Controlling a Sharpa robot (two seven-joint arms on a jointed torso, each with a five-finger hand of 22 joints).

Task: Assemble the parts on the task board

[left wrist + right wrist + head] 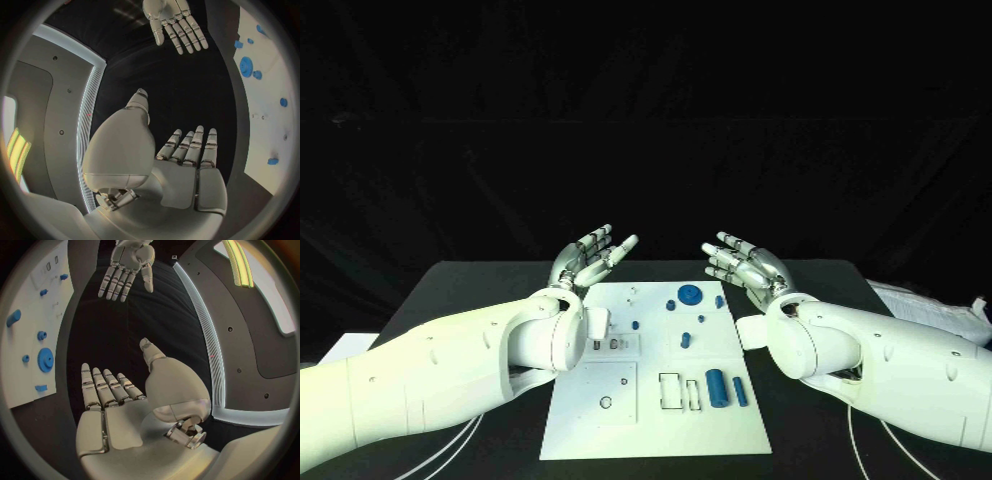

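The white task board [610,420] lies in the middle of the black table. Several blue parts rest on it: a round gear [689,294] near its far end, a thick cylinder [715,387] and a thinner peg [740,391] near its right edge, and small pieces [685,340] between. My left hand [590,257] hovers over the far left corner of the board, fingers spread, palm empty. My right hand [746,262] hovers past the far right corner, also spread and empty. The board [269,100] and gear [246,65] show in the left wrist view, the gear [45,360] in the right.
A crumpled white sack [927,308] lies at the table's right edge. A white sheet [343,348] sits at the left edge. White cables [459,440] run along the table beside my arms.
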